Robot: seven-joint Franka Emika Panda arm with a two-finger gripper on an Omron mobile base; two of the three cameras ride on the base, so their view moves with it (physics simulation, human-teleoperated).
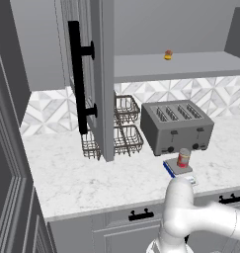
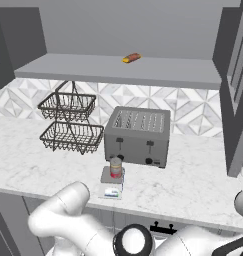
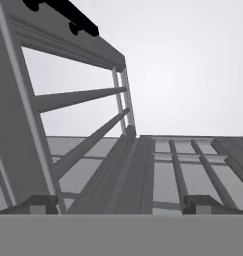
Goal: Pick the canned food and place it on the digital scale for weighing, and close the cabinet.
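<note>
Grey panelled doors of the cabinet [image 1: 94, 74] are seen swung open over the bench [image 1: 67, 178], the left door edge-on with its long black bar handle [image 1: 77, 76] running vertically. On the grey inner shelf [image 2: 118, 70] a tiny orange-yellow item [image 2: 131, 58] is seen lying on its side. White marble is shown as the bench surface, with grey drawers [image 1: 136, 222] below its front edge. A grey four-slot toaster [image 2: 138, 135] is placed near the back wall, and a two-tier wire basket [image 2: 70, 122] is set to its left. Just in front of the toaster the digital scale [image 2: 112, 184] lies flat, its display toward the bench edge. The canned food [image 2: 116, 167] is stood upright on the weighing plate, long axis vertical, metal top upward. In the hand view the end effector [image 3: 120, 204] is seen with its tips spread wide apart and nothing held between them, pointed at a panelled cabinet door.
</note>
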